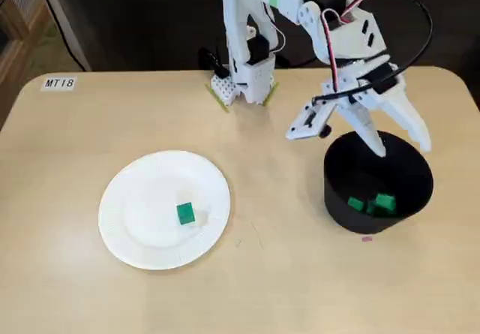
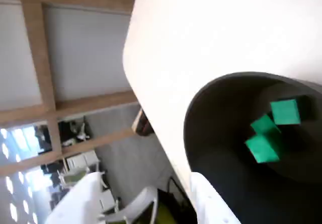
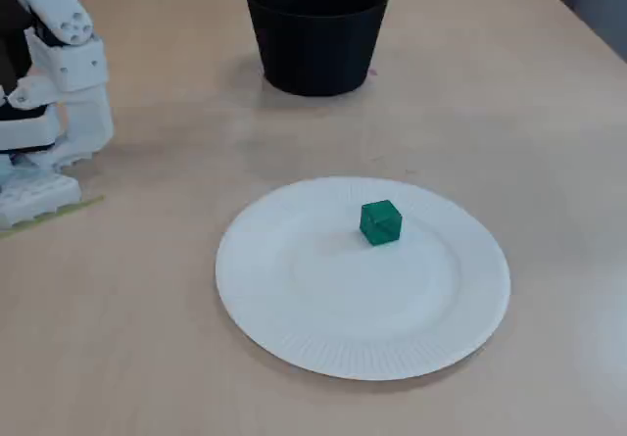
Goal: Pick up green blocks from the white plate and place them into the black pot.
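One green block (image 1: 185, 214) left on the white plate (image 1: 124, 225), a bit right of plate centre in the fixed view from above, nothing else on the plate. It's a cube, so no long axis to line up on. In the low fixed view one vertical edge faces the camera, so I'd guess it sits slightly turned to the table edge, and wrist yaw may need a small trim. The black pot (image 1: 339, 199) holds at least two green blocks (image 1: 384, 203), and the wrist view looks like three, partly stacked, but I can't say for sure. My gripper (image 1: 401, 148) hangs over the pot's far rim, jaws spread wide with nothing between them, and the wrist view shows both fingers apart with bare gap. The key relation: in the view from above, the plate block lies to the left of and below the gripper, well apart, with the pot's near wall and a stretch of bare table (image 1: 285, 274) between. The arm base (image 1: 244, 86) sits at the table's far edge, roughly between plate and pot, so it's a swing across rather than a long reach. My read is drop done, next pick not started. Lift clear of the rim before swinging, or I may clip the pot.
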You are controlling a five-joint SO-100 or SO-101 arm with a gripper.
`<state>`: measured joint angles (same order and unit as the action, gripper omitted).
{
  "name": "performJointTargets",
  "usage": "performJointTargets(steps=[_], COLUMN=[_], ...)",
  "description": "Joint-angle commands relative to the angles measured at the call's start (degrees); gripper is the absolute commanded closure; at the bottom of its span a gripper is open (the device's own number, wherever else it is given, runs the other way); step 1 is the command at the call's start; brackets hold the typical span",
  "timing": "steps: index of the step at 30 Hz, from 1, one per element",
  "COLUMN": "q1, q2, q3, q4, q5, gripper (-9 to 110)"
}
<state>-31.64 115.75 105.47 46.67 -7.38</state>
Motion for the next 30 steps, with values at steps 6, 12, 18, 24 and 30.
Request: performJointTargets(steps=[6, 12, 18, 24, 30], q1=[21.5, 35.9, 43.7, 46.6, 47.1], q2=[3.4, -4.0, -15.1, -26.8, -28.4], q3=[-1.1, -1.4, -6.5, -19.2, -22.0], q4=[16.0, 23.7, 26.4, 30.9, 29.4], q5=[-1.8, -10.4, -14.1, -17.1, -22.7], gripper=[104, 104, 104, 98, 66])
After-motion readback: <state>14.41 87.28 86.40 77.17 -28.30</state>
